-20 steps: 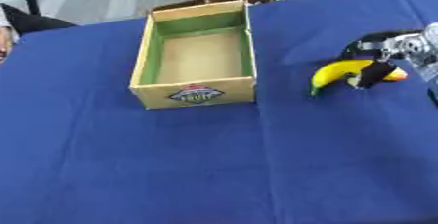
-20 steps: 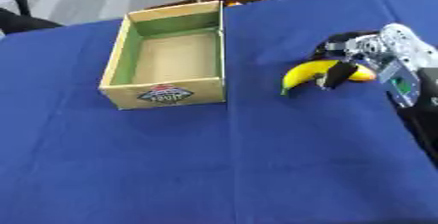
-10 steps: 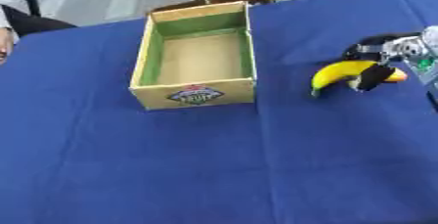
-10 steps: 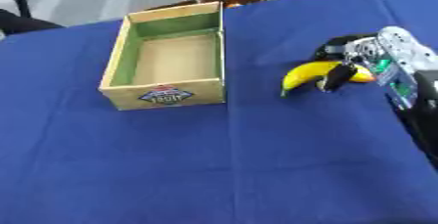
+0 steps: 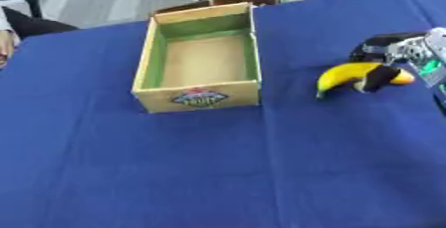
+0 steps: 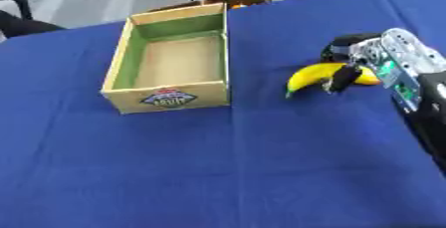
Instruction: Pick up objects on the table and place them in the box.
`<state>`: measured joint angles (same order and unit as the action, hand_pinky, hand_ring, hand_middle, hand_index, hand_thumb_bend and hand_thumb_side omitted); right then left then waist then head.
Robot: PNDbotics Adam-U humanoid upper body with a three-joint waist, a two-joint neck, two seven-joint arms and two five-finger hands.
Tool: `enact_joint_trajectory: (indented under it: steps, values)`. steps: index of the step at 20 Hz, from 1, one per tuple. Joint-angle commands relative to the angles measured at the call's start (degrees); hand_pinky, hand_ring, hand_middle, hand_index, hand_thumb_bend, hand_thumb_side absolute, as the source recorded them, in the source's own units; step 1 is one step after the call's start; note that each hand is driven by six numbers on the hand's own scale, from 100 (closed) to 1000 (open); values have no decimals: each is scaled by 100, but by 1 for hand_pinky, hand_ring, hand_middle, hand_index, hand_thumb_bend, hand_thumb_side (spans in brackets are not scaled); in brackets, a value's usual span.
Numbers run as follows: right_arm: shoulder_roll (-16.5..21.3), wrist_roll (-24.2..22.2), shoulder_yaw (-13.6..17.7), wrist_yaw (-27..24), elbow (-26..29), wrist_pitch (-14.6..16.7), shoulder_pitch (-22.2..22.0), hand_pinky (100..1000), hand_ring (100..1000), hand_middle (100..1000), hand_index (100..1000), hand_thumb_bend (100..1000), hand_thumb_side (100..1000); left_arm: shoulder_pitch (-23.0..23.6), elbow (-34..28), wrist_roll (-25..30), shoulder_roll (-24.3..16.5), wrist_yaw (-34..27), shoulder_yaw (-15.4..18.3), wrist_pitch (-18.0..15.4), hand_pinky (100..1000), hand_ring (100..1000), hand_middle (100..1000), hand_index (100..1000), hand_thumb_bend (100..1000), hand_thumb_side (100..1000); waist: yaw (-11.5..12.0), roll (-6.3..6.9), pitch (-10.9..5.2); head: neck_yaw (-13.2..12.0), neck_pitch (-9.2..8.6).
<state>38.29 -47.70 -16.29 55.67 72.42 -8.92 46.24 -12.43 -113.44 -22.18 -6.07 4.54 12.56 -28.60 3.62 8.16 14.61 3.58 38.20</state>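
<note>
The right hand (image 6: pixel 366 57) curls its fingers round the banana (image 6: pixel 315 75), which lies on the blue bench (image 6: pixel 261 162) well right of the empty cardboard box (image 6: pixel 170 62). Gripped near one end, the banana may pivot and slip during lifting.
</note>
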Motion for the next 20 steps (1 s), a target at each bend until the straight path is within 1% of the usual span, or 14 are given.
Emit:
enact_joint_trajectory:
  steps: [1, 6, 12, 14, 20]
  values:
    - [71, 156, 27, 35, 21, 6, 60, 757, 927, 779, 850, 173, 305, -23, -115, 19, -50, -16, 2, -3, 344, 685, 718, 755, 100, 844, 2, -20, -76, -13, -33]
    - [74, 320, 12, 14, 8, 28, 46, 752, 920, 777, 842, 168, 293, -20, -115, 27, -42, -14, -1, -4, 341, 683, 717, 754, 100, 840, -2, -13, -73, -11, -33]
    - [69, 574, -6, -58, -17, 39, 8, 736, 913, 760, 820, 116, 283, -13, -115, 33, -40, -14, -4, -5, 338, 682, 714, 753, 100, 836, 1, 2, -73, -11, -45]
    - [69, 625, -8, -89, -26, 31, 7, 731, 911, 754, 812, 119, 285, -13, -115, 33, -39, -16, -4, -5, 338, 682, 714, 753, 100, 836, -1, 3, -74, -10, -49]
    - [75, 813, -13, -99, -36, 55, -1, 703, 894, 712, 773, 100, 290, -12, -115, 37, -35, -20, -6, -3, 336, 681, 714, 753, 100, 835, -4, 8, -71, -5, -53]
